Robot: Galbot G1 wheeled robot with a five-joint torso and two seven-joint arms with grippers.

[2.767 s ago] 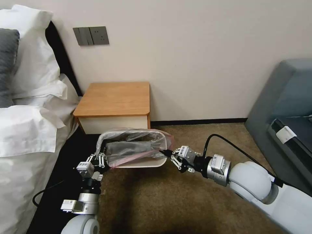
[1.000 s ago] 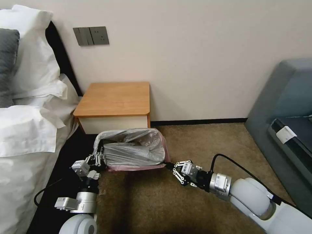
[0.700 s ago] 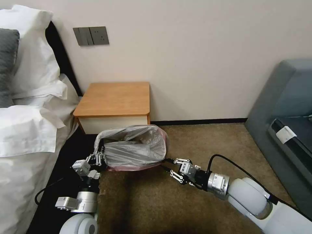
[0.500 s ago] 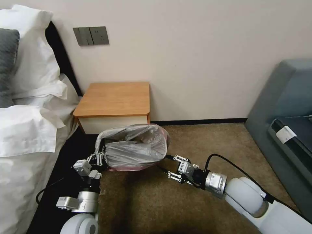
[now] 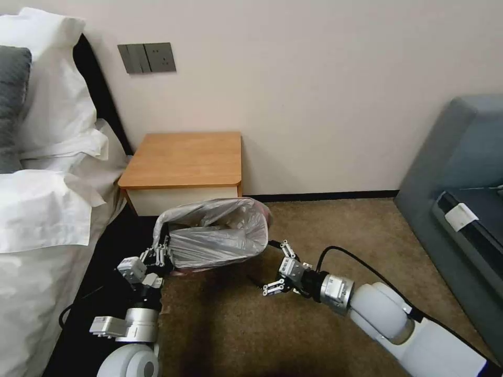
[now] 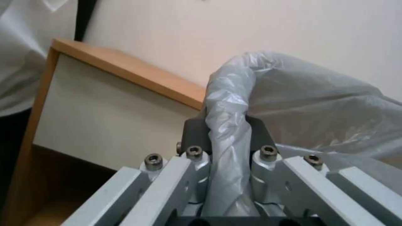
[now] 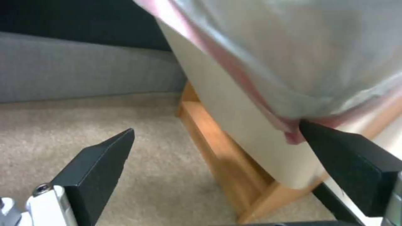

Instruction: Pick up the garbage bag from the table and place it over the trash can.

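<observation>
Bag (image 5: 217,235) draped over the can (image 7: 251,138), grey plastic covering the rim, pink edge hanging down the can's cream side in the right wrist view. Can held up off the carpet (image 5: 325,235) just in front of the table (image 5: 186,159), near the drawer front. Table top bare orange-brown wood, set against a plain pale wall (image 5: 325,94) with a dark baseboard along the floor. Grey switch plate (image 5: 146,57) on the wall above and left of the table. Bed (image 5: 47,209) with white sheets and pillows along the left, dark frame beside it; grey sofa (image 5: 461,173) at the right edge of the room. Carpet tan, short pile, shadowed in front of the can. Left gripper (image 5: 157,257) at the can's left side, clamped on a bunched fold of the bag; in the left wrist view, plastic pinched between the two grey fingers (image 6: 197,163), running up and over the rim, with the table's white front and wooden edge behind. Right gripper (image 5: 273,267) low on the right of the can, above the carpet, spread wide, holding nothing. In the right wrist view, black pads (image 7: 100,163) well apart, one over the carpet, the other right by the pink hem of the bag; touching or not, cannot tell. Table's low wooden base visible behind the can there.
</observation>
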